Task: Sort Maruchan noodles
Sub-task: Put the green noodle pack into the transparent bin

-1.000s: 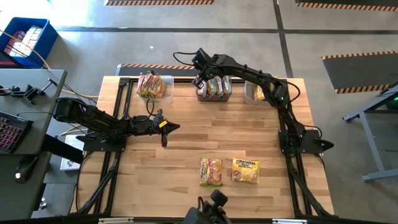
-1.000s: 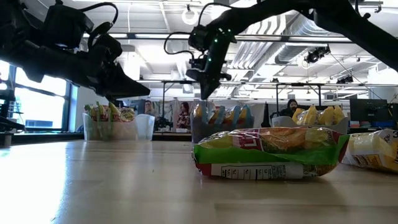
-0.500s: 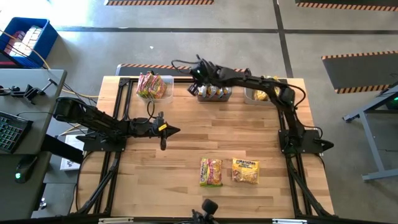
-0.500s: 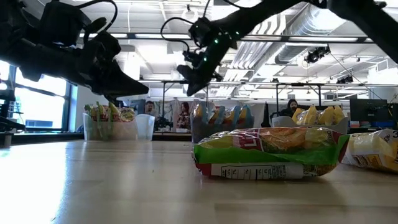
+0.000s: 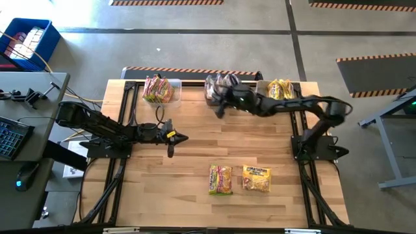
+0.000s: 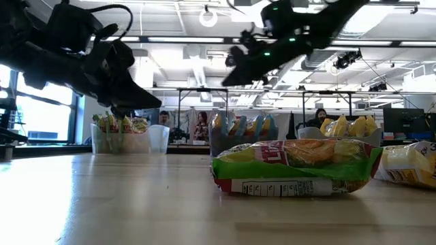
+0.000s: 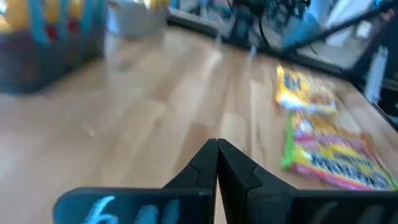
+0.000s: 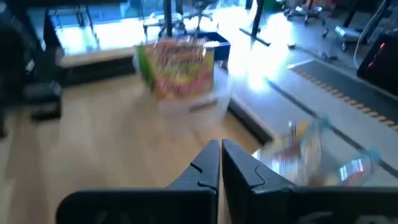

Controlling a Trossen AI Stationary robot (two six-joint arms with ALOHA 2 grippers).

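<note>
Two Maruchan packets lie flat near the table's near edge: a green-and-pink one (image 5: 221, 179) (image 7: 339, 152) (image 6: 296, 167) and a yellow one (image 5: 256, 179) (image 7: 305, 93). Other packets stand in three clear bins along the far edge: green-red ones in the left bin (image 5: 161, 90) (image 8: 180, 68), silvery-blue ones in the middle bin (image 5: 223, 88), yellow ones in the right bin (image 5: 278, 89). My left gripper (image 5: 184, 136) (image 7: 217, 149) hangs shut over the table's left middle. My right gripper (image 5: 218, 109) (image 8: 221, 149) is shut and empty, just on the near side of the middle bin, pointing toward the left.
Bare wood lies between the far-edge bins and the two loose packets. The right arm's elbow (image 5: 338, 107) sticks out past the table's right edge. A blue crate (image 5: 26, 40) and a desk stand off the table to the left.
My right gripper has drawn back from over the middle bin toward the near edge, tipping from pointing down to about level, while its elbow swung out to the right. The packets on the table have stayed put.
</note>
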